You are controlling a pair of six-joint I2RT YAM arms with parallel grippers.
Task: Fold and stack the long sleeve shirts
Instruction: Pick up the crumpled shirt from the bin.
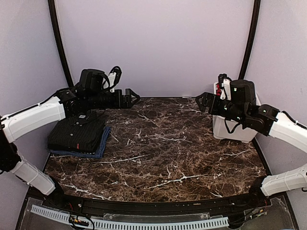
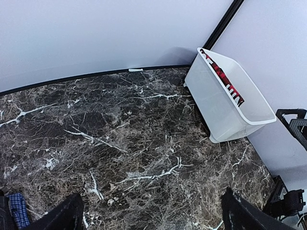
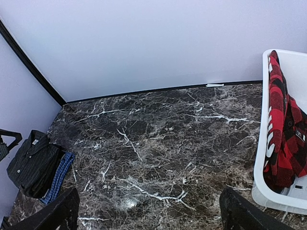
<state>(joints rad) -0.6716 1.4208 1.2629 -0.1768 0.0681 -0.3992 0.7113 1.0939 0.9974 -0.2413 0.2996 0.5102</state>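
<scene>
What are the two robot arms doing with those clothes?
They are folding shirts and piling them up. A folded black shirt already lies on top of a blue shirt at the left side of the table. The red-and-black checked shirt sits unfolded in the white basket on the right. The left gripper and the right gripper are both open, holding nothing, up above the table.

The marbled table (image 1: 163, 148) is shining, glossy and smooth; the basket (image 2: 216, 103) is showing matt plastic, the shirts (image 1: 76, 134) dull cloth.
</scene>
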